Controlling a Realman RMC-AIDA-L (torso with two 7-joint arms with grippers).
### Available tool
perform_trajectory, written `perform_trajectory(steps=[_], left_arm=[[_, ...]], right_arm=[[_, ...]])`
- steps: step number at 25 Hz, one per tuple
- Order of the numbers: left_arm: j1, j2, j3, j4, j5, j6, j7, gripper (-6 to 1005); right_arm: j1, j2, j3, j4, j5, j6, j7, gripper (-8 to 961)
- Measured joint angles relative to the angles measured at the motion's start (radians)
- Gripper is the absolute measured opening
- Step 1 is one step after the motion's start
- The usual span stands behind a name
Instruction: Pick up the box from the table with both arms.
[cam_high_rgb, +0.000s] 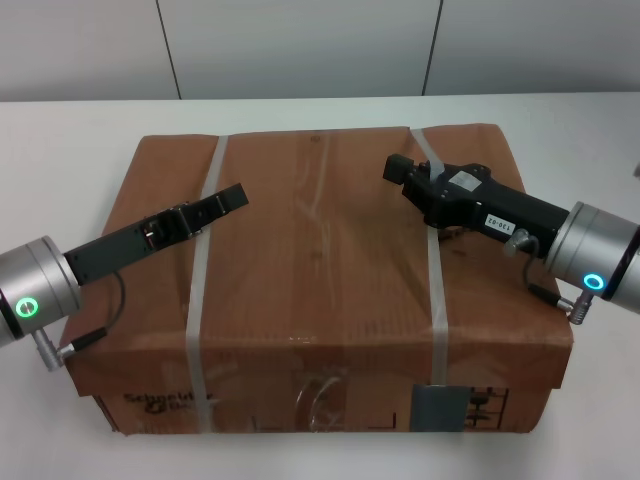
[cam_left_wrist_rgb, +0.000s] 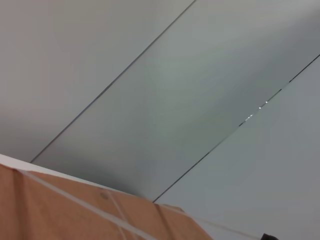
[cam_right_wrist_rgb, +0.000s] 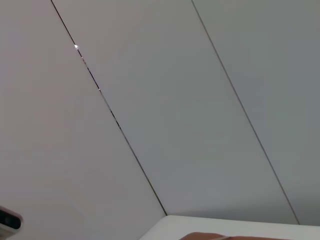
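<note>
A: Where does the box (cam_high_rgb: 320, 280) sit?

B: On the table (cam_high_rgb: 80, 125), filling the middle, with bare white in front, along the far edge and at both far corners.

A: And the arms?

B: Both lie over the lid, not at its sides. The left gripper (cam_high_rgb: 235, 195) points in from the left edge, across one strap (cam_high_rgb: 205, 260). The right gripper (cam_high_rgb: 395, 168) comes from the right edge, by the other strap (cam_high_rgb: 432, 270). Whether they touch the cardboard, I cannot tell.

A: Fingers apart or together?

B: The left looks like one thin blade, so I read it as closed. The right is closed too.

A: What could go wrong?

B: I judge there is no hold from above but the straps: the lid is smooth and flat, so a lift may slip. Pressing down could dent it. If the arms squeeze the sides unevenly, the wide box may tilt or slide off the near edge.
</note>
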Motion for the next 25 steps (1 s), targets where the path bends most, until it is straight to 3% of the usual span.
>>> perform_trajectory(steps=[25], left_arm=[[-0.002, 0.000, 0.000, -0.002, 0.000, -0.001, 0.002, 94]], right_arm=[[0.003, 0.000, 0.000, 0.000, 0.000, 0.003, -0.001, 23]])
